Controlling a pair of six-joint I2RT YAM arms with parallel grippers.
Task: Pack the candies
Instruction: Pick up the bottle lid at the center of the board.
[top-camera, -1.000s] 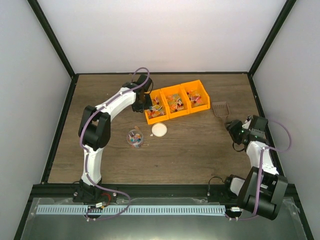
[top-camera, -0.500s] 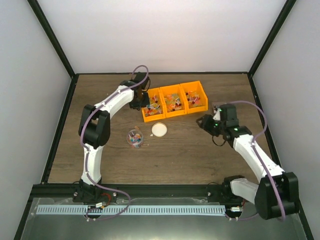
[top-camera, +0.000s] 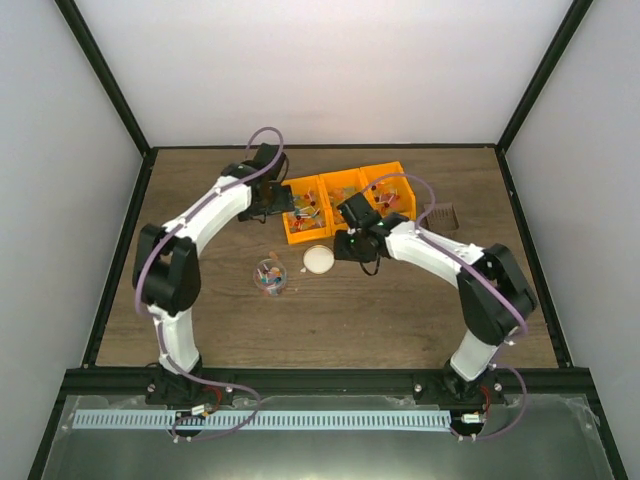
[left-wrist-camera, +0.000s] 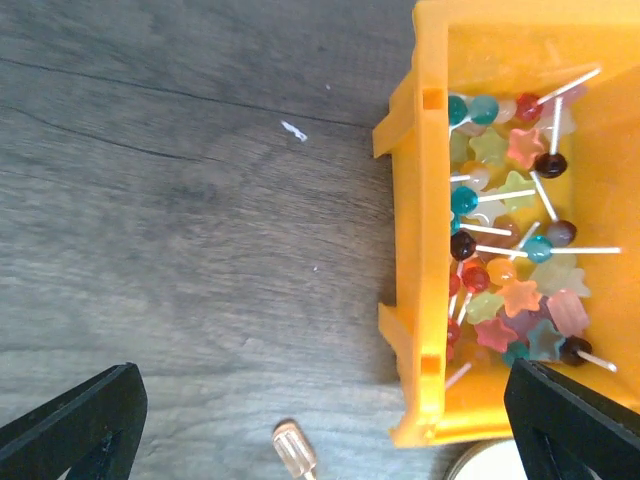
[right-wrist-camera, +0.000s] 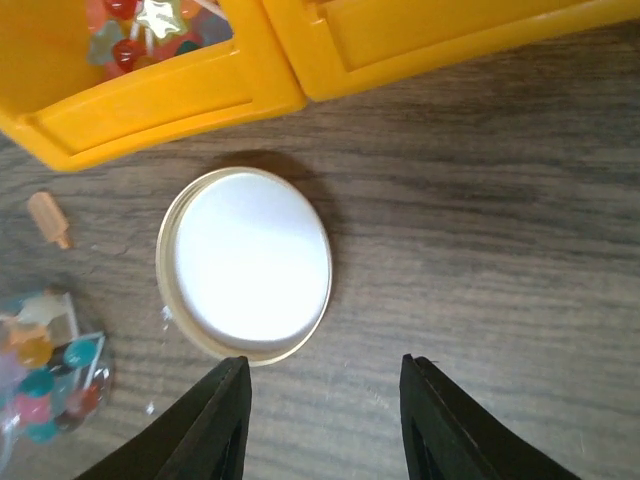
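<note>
L gripper (left-wrist-camera: 322, 415) wide over bin (left-wrist-camera: 410, 250) edge | R gripper (right-wrist-camera: 325, 412) parted, near lid (right-wrist-camera: 245, 262)

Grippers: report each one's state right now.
Left gripper: open, holding nothing.
Right gripper: open, holding nothing, just short of the round cream lid.

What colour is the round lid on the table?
The lid is cream-white, clearest in the right wrist view.
</note>
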